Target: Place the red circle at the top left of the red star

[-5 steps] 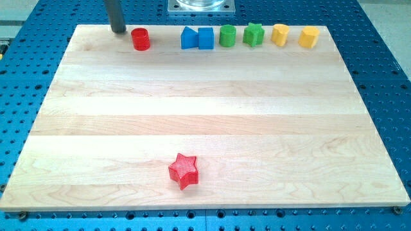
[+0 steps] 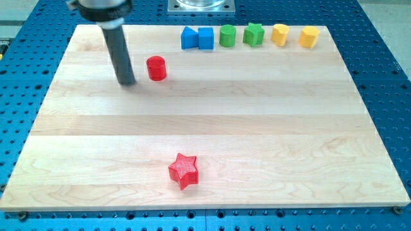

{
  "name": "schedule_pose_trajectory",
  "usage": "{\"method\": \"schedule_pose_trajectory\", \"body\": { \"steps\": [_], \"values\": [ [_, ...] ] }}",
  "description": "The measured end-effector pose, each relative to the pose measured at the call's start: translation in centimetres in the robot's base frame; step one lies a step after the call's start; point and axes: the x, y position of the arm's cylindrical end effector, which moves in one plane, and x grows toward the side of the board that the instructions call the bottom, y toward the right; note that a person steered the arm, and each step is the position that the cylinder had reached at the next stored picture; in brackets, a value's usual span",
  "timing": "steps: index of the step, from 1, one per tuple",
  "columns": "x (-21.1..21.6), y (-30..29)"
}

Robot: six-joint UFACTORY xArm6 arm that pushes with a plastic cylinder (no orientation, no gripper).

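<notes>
The red circle (image 2: 156, 68) is a short red cylinder standing on the wooden board (image 2: 77, 147), in the view's upper left part. The red star (image 2: 184, 171) lies near the view's bottom, a little left of centre. My dark rod comes down from the view's top left, and my tip (image 2: 127, 82) rests on the board just to the left of the red circle, a small gap apart. The star is far below both.
A row of blocks lines the view's top edge: a blue triangle (image 2: 189, 38), a blue cube (image 2: 205, 38), a green cylinder (image 2: 227, 36), a green star (image 2: 253, 34), a yellow heart-like block (image 2: 279, 34) and a yellow hexagon (image 2: 309, 36).
The red circle has moved down and slightly right, away from the top edge. My tip has moved down with it, staying on its left side. The star has not moved.
</notes>
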Motion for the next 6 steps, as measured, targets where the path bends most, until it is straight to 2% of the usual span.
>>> {"method": "schedule_pose_trajectory", "body": {
  "steps": [1, 3, 5, 6],
  "values": [
    [-4.7, 4.4],
    [11.6, 10.2],
    [16.7, 10.2],
    [15.4, 9.9]
  ]
}}
